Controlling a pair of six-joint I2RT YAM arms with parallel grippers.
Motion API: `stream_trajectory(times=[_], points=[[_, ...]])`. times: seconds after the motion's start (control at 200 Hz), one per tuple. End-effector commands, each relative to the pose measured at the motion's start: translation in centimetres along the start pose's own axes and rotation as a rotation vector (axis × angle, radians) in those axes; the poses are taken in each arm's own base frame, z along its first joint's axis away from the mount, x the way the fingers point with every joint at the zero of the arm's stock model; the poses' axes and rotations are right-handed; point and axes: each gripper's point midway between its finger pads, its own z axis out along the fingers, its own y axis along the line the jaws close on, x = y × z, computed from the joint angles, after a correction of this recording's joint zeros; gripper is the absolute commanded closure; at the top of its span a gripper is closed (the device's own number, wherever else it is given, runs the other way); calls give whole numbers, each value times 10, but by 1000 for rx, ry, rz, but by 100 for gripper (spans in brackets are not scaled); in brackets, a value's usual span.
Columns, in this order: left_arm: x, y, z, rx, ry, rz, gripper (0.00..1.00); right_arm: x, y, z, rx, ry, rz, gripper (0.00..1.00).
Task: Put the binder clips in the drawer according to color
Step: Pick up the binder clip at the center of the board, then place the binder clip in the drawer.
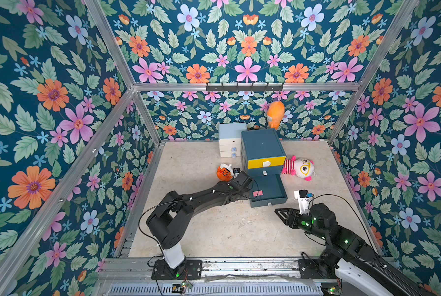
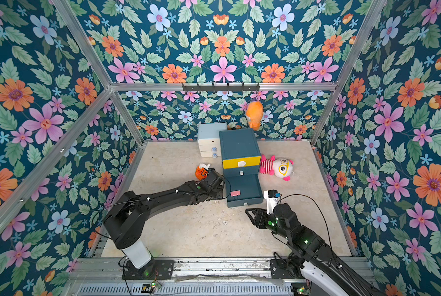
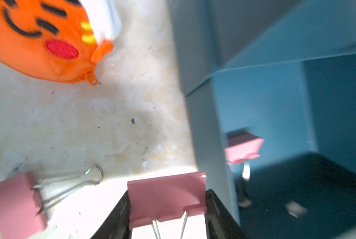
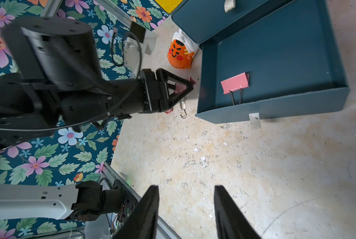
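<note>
In both top views the cabinet (image 1: 261, 146) sits at mid-frame near the back wall, with its yellow front uppermost. Its open drawer (image 1: 273, 188) juts toward the robot. A pink stored clip (image 1: 257, 194) lies on the drawer floor at the left side. The right wrist view shows it at centre right, with its wire handles pointing to the drawer's front wall.

The left arm reaches in from the lower left of the top views, and its wrist covers the table just left of the open drawer. In the left wrist view the left gripper (image 3: 167, 192) is at bottom centre, narrowed onto a pink held clip (image 3: 166, 203). A black finger (image 3: 119, 213) touches each end of the clip's body, and the silver handles run back toward the camera. I cannot tell whether this clip rests on the table (image 3: 90, 124) or is lifted. A third pink one, the loose clip (image 3: 13, 204), lies on the table at lower left. It is beside the gripper but apart from it, and its handles point toward the held clip.

The right gripper (image 4: 185, 207), at bottom centre of the right wrist view, stands wide and empty above bare table, well apart from the drawer. In the top views it is at lower right.

An orange toy (image 1: 224, 173) lies left of the cabinet and a striped doll (image 1: 299, 167) lies right of it. A pale unit (image 1: 229, 141) stands behind the cabinet's left side.
</note>
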Motion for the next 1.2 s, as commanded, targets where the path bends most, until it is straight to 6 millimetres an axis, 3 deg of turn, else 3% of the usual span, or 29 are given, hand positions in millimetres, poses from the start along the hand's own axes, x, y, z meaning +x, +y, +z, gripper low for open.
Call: stream_trajectory(times=[0.0,0.105,0.23,0.495,0.715,0.82,0.905,0.995,1.195], points=[[-15,-28,-24,73,-46,1,57,-3,7,-3,-35,-16,-30,54],[-23,-65,-39,162,-58,31,57,-11,1,-10,13,-60,-37,56],[-29,-100,-41,218,-81,74,57,-23,-11,-22,94,-130,-29,66],[-41,-124,-11,188,-118,137,57,-27,-12,-26,98,-157,-19,66],[-26,-118,22,118,-97,220,55,-25,-11,-27,89,-156,-13,66],[-22,-113,27,93,-88,230,38,-24,-12,-26,89,-151,-13,66],[-27,-113,17,86,-112,229,28,-23,-12,-25,88,-147,-11,66],[-35,-110,-4,70,-159,202,25,-22,-12,-24,83,-143,-7,66],[-24,-48,-40,-72,-148,35,24,-18,-6,-19,55,-108,-18,64]])
